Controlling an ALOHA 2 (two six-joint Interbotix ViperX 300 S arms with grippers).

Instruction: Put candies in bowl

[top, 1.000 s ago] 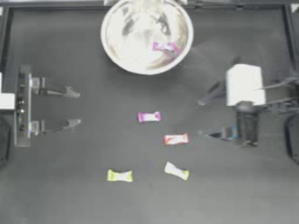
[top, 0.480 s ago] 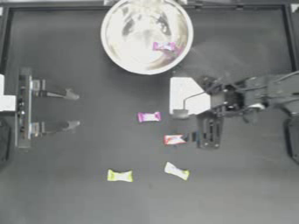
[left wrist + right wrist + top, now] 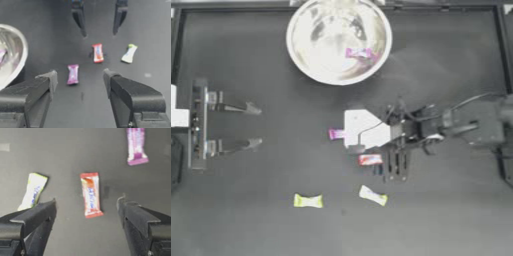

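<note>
Top view: bowl (image 3: 338,42), shiny silver, sits at far-centre edge of dark table (image 3: 251,220); holds one purple candy (image 3: 360,53) near its right inner wall. Right gripper (image 3: 390,167) reached to mid-table, jaws spread wide, nothing held; red-orange candy (image 3: 369,159) lies on table just beside its tips. In right wrist view that candy (image 3: 90,195) lies flat between the two open jaws, touching neither. Pink candy (image 3: 336,133) on table just left of right arm's white wrist block, partly hidden by it; seen only in part in right wrist view (image 3: 136,146), beyond the red-orange one. Two yellow-green and white candies nearer front edge: one (image 3: 307,201) left, one (image 3: 373,195) right, tilted, well apart from each other. Right-hand one also shows in right wrist view (image 3: 32,191), beside a jaw. Left gripper (image 3: 252,126) parked at left edge, jaws wide apart, empty, well away from all candies. Left wrist view: looks across table at pink (image 3: 72,74), red-orange (image 3: 98,52), one yellow-green (image 3: 129,53) and white candy, bowl rim (image 3: 20,62) at side.
</note>
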